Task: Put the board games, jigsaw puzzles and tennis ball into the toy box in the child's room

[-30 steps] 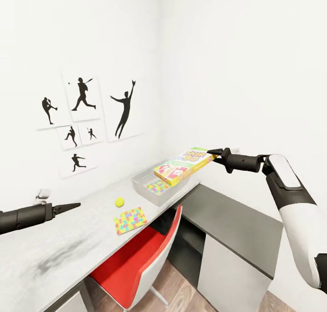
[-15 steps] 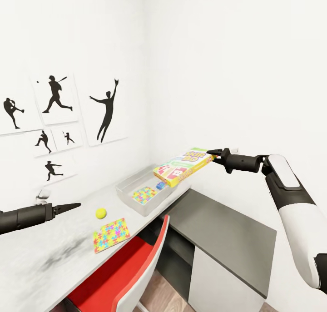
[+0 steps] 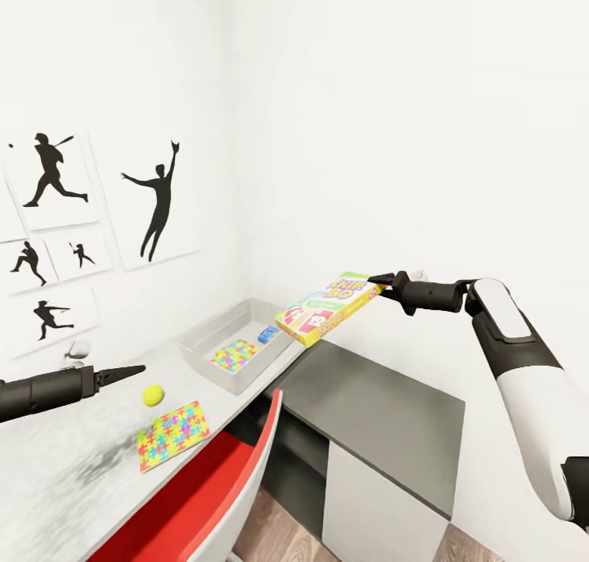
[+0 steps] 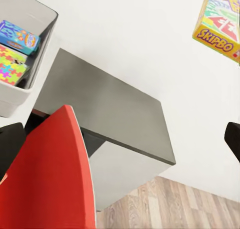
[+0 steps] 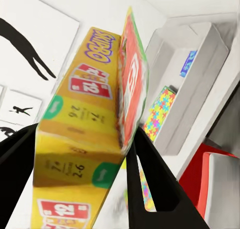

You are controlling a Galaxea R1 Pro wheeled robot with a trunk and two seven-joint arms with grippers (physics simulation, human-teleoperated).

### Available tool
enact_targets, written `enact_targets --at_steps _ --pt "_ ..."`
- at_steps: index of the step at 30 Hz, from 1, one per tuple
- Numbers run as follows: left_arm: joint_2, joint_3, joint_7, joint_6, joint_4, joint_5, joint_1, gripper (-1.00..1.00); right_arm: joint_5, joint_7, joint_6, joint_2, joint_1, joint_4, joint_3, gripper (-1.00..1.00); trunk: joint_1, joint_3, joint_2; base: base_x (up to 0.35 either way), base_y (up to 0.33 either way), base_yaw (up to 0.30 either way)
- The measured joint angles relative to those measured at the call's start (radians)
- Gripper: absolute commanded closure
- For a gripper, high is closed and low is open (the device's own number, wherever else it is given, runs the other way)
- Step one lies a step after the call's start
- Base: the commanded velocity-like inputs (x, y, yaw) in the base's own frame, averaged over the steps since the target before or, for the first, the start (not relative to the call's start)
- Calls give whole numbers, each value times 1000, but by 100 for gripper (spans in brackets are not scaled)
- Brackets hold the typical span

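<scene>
Camera panned right; SKIP-BO box (image 3: 329, 307) hangs over dark-grey desk section (image 3: 376, 419).

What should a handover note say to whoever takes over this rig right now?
Right gripper: shut on the SKIP-BO box, held in the air beside the toy box, over the low dark desk section.
Left gripper: open, holding nothing, above the table.
Done: one puzzle and the blue game lie in the toy box.
Left: drop SKIP-BO in; then the tennis ball and the second puzzle, both lying on the table. The green game is not accounted for here.
</scene>
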Motion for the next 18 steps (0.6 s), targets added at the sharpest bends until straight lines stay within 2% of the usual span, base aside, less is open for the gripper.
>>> enact_targets --at_steps 6,13,18 --pt "0 0 0 0 1 0 0 -100 5 0 0 1 0 -2 1 100 0 0 0 0 17 -8" --pt "1 3 -1 0 1 0 0 -100 7 0 0 2 0 -3 1 100 0 0 0 0 195 0" --pt "1 3 -1 0 1 0 0 -100 7 -1 0 4 0 -3 3 100 0 0 0 0 75 41"
